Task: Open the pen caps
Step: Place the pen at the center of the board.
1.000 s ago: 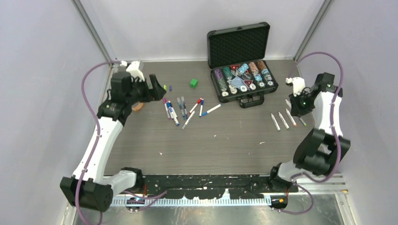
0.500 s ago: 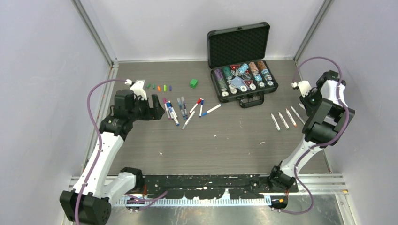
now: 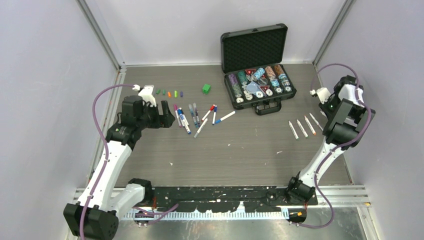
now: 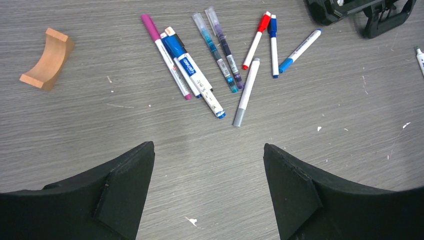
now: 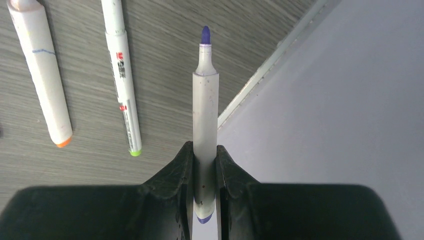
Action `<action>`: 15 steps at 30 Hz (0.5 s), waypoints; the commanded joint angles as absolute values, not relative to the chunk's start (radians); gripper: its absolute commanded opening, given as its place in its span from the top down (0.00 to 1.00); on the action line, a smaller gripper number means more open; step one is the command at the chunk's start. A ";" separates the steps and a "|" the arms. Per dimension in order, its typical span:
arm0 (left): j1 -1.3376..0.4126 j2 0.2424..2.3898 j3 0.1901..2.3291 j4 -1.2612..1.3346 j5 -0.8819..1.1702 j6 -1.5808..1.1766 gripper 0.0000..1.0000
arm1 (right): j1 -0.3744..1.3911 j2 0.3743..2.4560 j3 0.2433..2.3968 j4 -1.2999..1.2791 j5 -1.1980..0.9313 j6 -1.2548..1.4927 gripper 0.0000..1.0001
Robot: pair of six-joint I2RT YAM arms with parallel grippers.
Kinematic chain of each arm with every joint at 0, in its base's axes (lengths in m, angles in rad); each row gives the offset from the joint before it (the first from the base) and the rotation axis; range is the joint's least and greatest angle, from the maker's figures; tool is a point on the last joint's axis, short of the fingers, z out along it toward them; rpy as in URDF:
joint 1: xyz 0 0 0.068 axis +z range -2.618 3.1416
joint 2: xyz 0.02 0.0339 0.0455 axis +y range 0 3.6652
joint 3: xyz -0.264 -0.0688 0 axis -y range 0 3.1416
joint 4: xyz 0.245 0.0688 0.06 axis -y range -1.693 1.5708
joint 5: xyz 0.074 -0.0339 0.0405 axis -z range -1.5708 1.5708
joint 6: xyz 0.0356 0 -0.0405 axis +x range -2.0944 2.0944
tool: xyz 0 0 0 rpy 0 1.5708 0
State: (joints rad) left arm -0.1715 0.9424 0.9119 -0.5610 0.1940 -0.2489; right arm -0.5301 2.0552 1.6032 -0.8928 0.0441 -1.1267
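Several capped pens (image 4: 210, 70) lie in a loose cluster on the table, just ahead of my left gripper (image 4: 207, 147), which is open and holds nothing. From above, the left gripper (image 3: 166, 115) sits just left of this cluster (image 3: 195, 117). A row of small loose pen caps (image 3: 169, 93) lies behind it. My right gripper (image 5: 204, 149) is shut on a white pen (image 5: 205, 100) whose bare purple tip points away, over the table's right edge. Uncapped pens with orange (image 5: 42, 80) and green (image 5: 122, 80) ends lie to its left.
An open black case of poker chips (image 3: 280, 97) stands at the back, right of centre. A small green cube (image 3: 206, 88) lies left of it. A curved wooden block (image 4: 47, 59) rests left of the pen cluster. Several uncapped pens (image 3: 302, 128) lie in a row near the right edge.
My left gripper came forward from the cap row to just left of the pen cluster, uncovering the caps, then stopped. My right arm lowered and swung toward the right wall with the pen.
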 commanded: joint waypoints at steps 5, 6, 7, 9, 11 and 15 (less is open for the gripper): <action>-0.168 0.931 0.913 -0.562 0.180 -0.229 0.18 | -0.494 2.092 1.664 -0.889 0.072 -1.096 0.87; -0.167 0.930 0.913 -0.564 0.179 -0.229 0.18 | -0.494 2.098 1.674 -0.898 0.072 -1.094 0.87; -0.167 0.928 0.912 -0.564 0.178 -0.229 0.18 | -0.493 2.101 1.681 -0.905 0.072 -1.094 0.86; -0.167 0.927 0.912 -0.566 0.176 -0.227 0.18 | -0.492 2.105 1.687 -0.911 0.075 -1.095 0.85; -0.167 0.927 0.912 -0.563 0.176 -0.227 0.18 | -0.489 2.107 1.690 -0.914 0.083 -1.100 0.84; -0.167 0.927 0.912 -0.566 0.176 -0.229 0.18 | -0.482 2.117 1.701 -0.926 0.097 -1.107 0.82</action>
